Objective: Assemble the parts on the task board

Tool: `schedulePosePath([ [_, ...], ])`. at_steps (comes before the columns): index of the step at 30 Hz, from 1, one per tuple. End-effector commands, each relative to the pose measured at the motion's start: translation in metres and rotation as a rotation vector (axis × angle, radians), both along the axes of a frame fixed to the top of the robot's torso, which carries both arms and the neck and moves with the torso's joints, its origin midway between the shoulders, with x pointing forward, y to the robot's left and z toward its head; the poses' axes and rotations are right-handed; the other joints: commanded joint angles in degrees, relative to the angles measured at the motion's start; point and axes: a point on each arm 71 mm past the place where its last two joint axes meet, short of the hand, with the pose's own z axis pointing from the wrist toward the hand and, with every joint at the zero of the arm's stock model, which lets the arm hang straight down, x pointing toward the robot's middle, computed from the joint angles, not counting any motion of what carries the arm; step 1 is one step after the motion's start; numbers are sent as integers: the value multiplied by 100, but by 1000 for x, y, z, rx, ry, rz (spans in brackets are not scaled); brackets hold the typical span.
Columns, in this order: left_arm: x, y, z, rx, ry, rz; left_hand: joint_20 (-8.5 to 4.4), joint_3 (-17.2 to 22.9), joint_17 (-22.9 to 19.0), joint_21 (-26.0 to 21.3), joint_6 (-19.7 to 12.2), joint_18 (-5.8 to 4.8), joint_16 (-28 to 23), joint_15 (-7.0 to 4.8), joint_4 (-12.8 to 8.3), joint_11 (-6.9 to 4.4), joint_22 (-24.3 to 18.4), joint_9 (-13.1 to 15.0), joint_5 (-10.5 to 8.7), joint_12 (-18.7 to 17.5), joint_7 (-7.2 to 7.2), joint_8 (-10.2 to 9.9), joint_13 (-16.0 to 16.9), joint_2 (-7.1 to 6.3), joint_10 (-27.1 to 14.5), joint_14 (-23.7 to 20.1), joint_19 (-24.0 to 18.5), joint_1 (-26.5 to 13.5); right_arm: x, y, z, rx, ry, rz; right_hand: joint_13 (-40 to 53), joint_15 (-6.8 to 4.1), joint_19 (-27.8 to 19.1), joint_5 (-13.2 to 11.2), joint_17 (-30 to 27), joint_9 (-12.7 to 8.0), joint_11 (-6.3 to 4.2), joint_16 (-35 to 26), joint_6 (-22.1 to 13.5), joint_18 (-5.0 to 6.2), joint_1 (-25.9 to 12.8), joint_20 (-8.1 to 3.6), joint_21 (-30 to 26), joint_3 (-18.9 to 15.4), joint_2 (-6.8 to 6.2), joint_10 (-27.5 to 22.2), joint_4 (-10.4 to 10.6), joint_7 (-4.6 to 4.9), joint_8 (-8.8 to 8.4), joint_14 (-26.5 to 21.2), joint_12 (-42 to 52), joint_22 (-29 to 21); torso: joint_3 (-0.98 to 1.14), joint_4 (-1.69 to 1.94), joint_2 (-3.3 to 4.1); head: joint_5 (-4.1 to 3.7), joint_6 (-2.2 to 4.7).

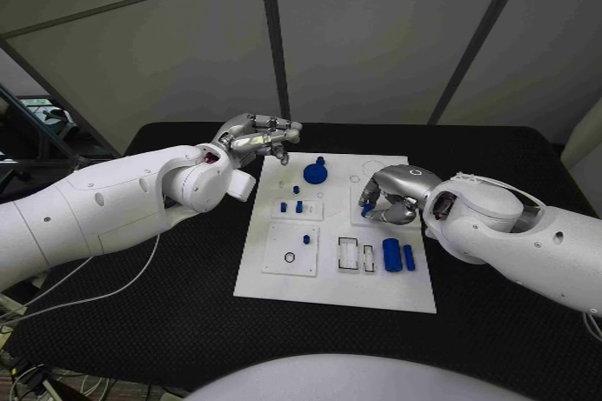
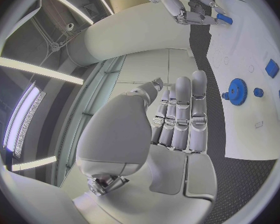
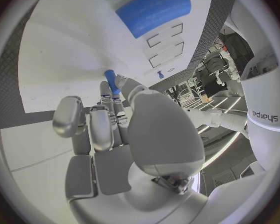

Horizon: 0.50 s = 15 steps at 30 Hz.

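Note:
The white task board (image 1: 338, 284) lies in the middle of the black table. My right hand (image 1: 391, 195) hovers over its right half and pinches a small blue peg (image 1: 368, 210) in its fingertips. In the right wrist view the peg (image 3: 111, 81) points down at the board (image 3: 65, 50), its tip still some way above the surface. My left hand (image 1: 257, 140) hangs above the board's far left corner, fingers stretched out (image 2: 180, 117), holding nothing. A blue gear (image 1: 315, 170) stands on the board just right of it, also seen from the left wrist as the gear (image 2: 237, 91).
Two blue cylinders (image 1: 400, 255) lie side by side on the board's right part, near several rectangular slots (image 1: 357, 255). Small blue pieces (image 1: 291, 207) sit in the left middle, and a small peg (image 1: 306, 240) stands on a raised plate. Black table (image 1: 502, 331) surrounds the board.

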Motion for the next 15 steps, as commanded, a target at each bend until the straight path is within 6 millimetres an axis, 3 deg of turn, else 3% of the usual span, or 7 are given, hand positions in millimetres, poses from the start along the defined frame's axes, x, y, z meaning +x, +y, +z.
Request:
schedulePosePath([
  [1, 0, -2, 1, -3, -3, -17, -4, -26, -5, -24, -38, -103, -22, -2, 4, 1, -5, -9, 13, 39, 1, 34, -8, -12, -22, -52, 22, 11, 0, 2, 0, -17, 5, 13, 22, -69, 56, -47, 14, 23, -36, 24, 133, -33, 30, -25, 49, 73, 64, 150, -7, -2, 52, 212, 34, 47, 3, -3, 5, -2, -9],
  [15, 0, -2, 1, -2, 0, -18, -3, -29, -9, -28, -40, -103, -24, 0, 9, 2, -8, -9, 14, 41, 2, 35, -11, -5, -25, -56, 21, 9, 0, 2, 7, 19, -78, -20, 65, -124, 135, -231, 96, 68, -95, 85, 418, -64, 208, -89, 160, 330, 242, 424, -110, -44, 103, 230, -89, 197, 7, -11, -2, 11, -27],
])
